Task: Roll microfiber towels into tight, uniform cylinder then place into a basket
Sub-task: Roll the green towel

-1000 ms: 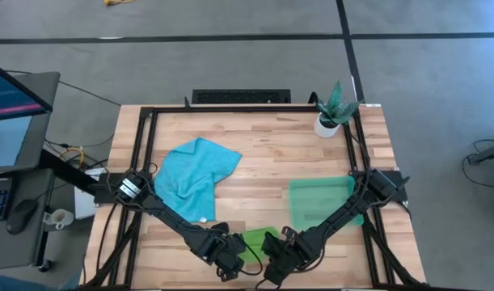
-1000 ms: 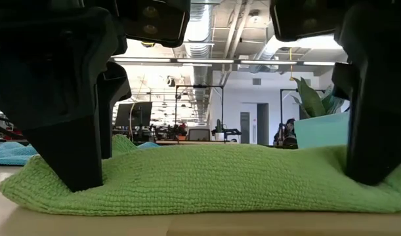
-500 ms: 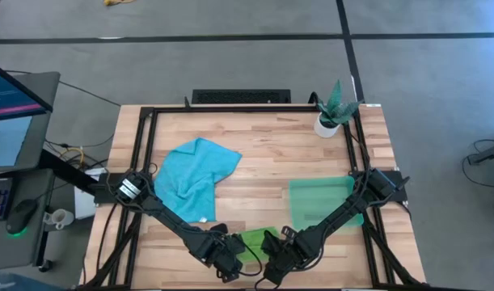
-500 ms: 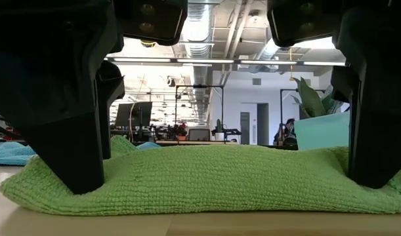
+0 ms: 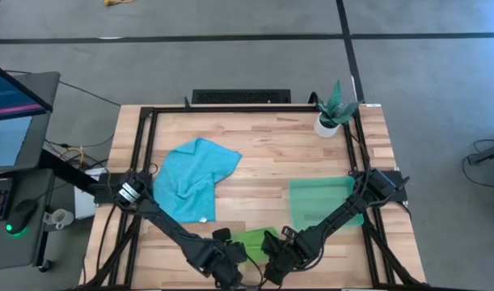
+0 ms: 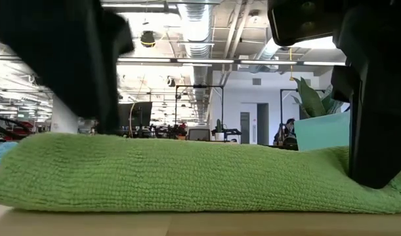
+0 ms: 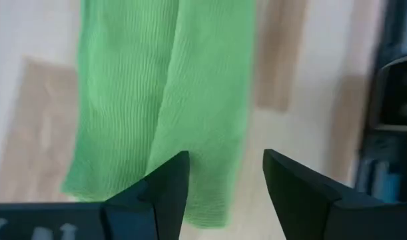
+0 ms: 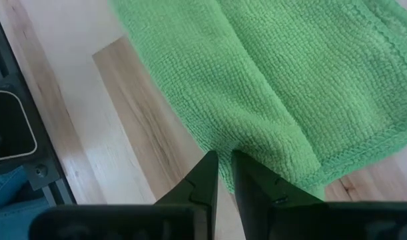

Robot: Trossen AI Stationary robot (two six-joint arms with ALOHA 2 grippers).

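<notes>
Lime green towel [image 5: 248, 240], folded into a long band just beside the basket [image 5: 321, 202], is freed at one end where the left gripper [image 7: 222, 175] has lifted off with jaws spread, while the right gripper [image 8: 224, 168] stays pinching its other end.

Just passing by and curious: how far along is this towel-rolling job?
Early. The lime green towel looks folded into a long band at the table's near edge. The right end effector pinches one end; the left end effector is open above it. The turquoise towel lies crumpled, and the basket holds nothing.
</notes>
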